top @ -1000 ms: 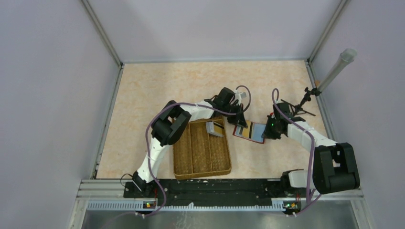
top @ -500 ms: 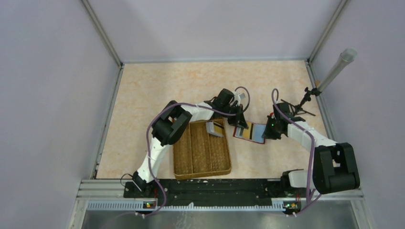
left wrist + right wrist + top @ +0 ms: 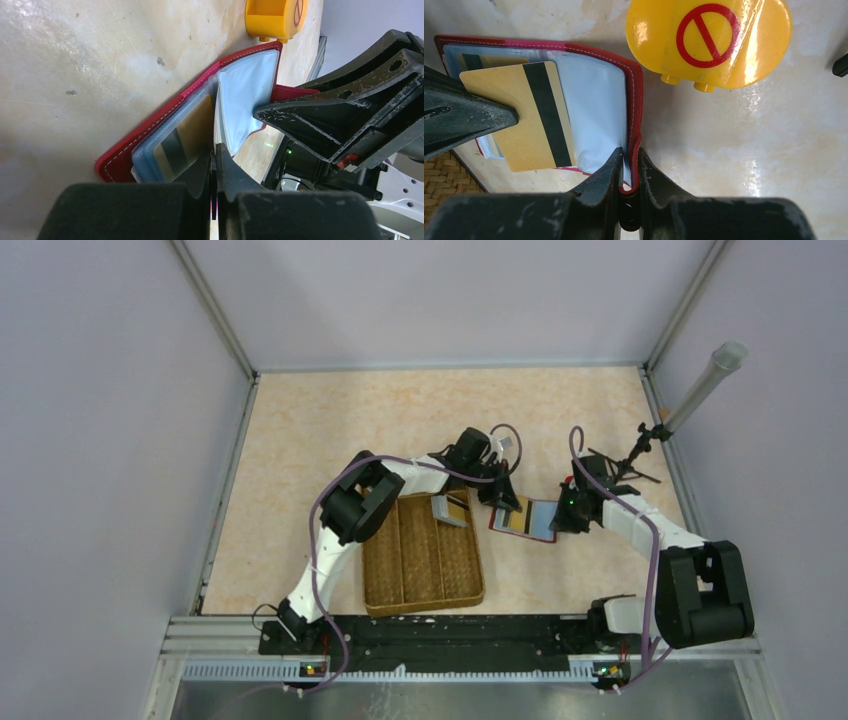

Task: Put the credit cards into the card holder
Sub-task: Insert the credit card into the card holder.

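The dark red card holder [image 3: 535, 524] lies open on the table right of the tray, its pale blue slots up. My right gripper [image 3: 556, 521] is shut on its right red edge [image 3: 636, 115]. My left gripper [image 3: 503, 502] is shut on a gold credit card with a black stripe [image 3: 531, 117] and holds it over the holder's left slots. In the left wrist view that card is edge-on between the fingers [image 3: 215, 147]. Another gold card [image 3: 182, 140] sits in a blue slot. More cards, grey and gold [image 3: 452, 508], lie in the tray's far right corner.
A brown woven divided tray [image 3: 420, 565] stands left of the holder. A round yellow object with a red no-entry sign [image 3: 709, 40] sits just beyond the holder. A black stand with a grey tube [image 3: 700, 390] is at the far right.
My left gripper has edged slightly right and nearer with the card, closer over the holder. The right gripper and the holder have stayed in place.
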You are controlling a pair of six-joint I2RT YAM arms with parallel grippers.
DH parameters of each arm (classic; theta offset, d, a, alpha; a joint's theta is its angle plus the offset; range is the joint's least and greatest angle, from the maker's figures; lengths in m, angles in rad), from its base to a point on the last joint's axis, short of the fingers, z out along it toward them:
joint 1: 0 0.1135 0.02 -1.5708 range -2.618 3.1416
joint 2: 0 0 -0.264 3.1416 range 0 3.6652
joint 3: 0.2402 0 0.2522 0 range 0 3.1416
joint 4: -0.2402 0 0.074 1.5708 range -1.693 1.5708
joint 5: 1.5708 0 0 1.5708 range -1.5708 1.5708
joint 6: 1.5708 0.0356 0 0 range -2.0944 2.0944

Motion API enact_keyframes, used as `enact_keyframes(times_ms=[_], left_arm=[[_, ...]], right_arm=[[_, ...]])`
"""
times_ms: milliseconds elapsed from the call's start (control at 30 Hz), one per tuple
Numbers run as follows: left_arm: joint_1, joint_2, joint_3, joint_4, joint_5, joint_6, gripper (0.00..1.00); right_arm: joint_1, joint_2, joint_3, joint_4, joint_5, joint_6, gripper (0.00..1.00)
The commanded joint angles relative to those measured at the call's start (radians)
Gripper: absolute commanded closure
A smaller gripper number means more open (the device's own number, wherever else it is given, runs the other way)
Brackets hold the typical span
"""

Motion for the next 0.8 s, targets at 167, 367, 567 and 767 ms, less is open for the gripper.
enact_keyframes(times_ms=[167,367,567,767], left_arm=[[-0.011,0.041,-0.017,0.058,0.0,-0.055,1.0],[-0.011,0.049,-0.011,0.068,0.009,-0.069,1.0],[-0.011,0.054,-0.023,0.086,0.012,-0.078,1.0],[-0.011,0.041,-0.062,0.171,0.016,-0.095,1.0]], right_arm=[[-0.001,-0.025,-0.003,-0.008,-0.012,-0.007,1.0],[-0.001,-0.026,-0.004,-0.011,-0.009,-0.007,1.0],[-0.001,-0.03,-0.004,-0.012,-0.009,-0.008,1.0],[-0.001,-0.036,-0.007,-0.013,-0.009,-0.008,1.0]])
